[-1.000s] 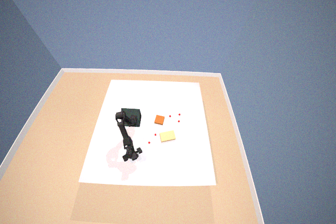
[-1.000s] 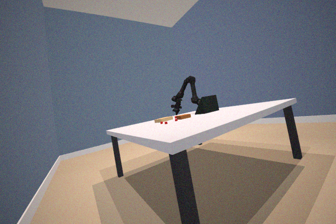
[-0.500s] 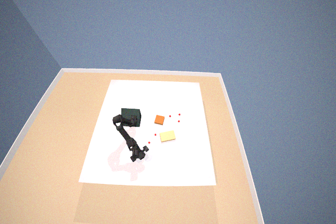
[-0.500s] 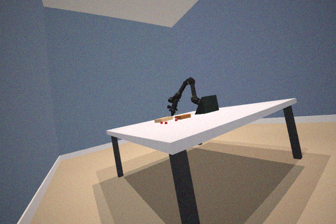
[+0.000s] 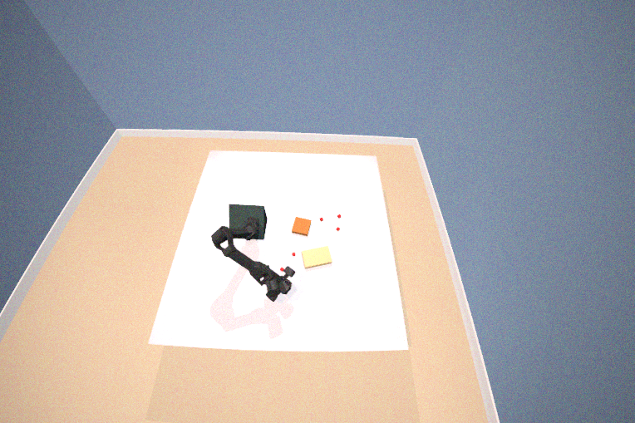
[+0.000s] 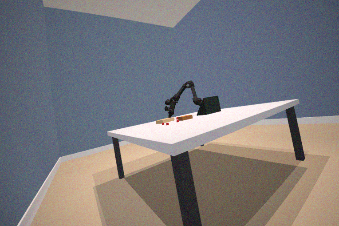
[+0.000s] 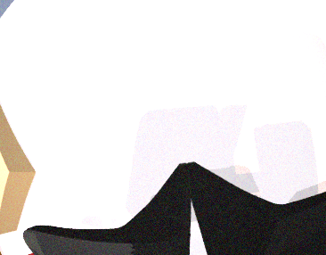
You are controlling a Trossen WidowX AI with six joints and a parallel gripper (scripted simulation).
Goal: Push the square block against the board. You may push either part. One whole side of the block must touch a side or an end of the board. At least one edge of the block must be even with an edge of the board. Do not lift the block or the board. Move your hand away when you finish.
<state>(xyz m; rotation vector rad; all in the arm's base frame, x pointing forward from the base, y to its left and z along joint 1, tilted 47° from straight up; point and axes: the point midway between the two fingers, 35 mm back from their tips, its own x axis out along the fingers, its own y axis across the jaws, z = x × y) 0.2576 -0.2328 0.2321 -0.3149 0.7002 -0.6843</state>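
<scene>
Seen from above, a flat square orange block (image 5: 301, 226) (image 6: 184, 117) lies near the middle of the white table (image 5: 292, 176) (image 6: 191, 132) (image 7: 83, 67). A pale yellow rectangular board (image 5: 317, 257) (image 6: 164, 120) (image 7: 20, 196) lies on the near side of the block and a bit to the right. The block and the board do not touch; a strip of white table shows between them. They are also turned differently.

The black arm (image 5: 238, 258) (image 6: 179, 91) bends from the big dark box (image 5: 243, 216) (image 6: 210, 105) on the left toward the near side. Its gripper (image 5: 287, 285) (image 6: 170, 115) (image 7: 187, 169) points down, to the near left of the board and apart from it. The jaws are pressed together with nothing in them. I cannot tell if the tips touch the table.

Three small red dots (image 5: 337, 228) (image 6: 167, 124) sit to the right of the block. Two more red dots (image 5: 293, 253) (image 6: 177, 120) sit left of the board.
</scene>
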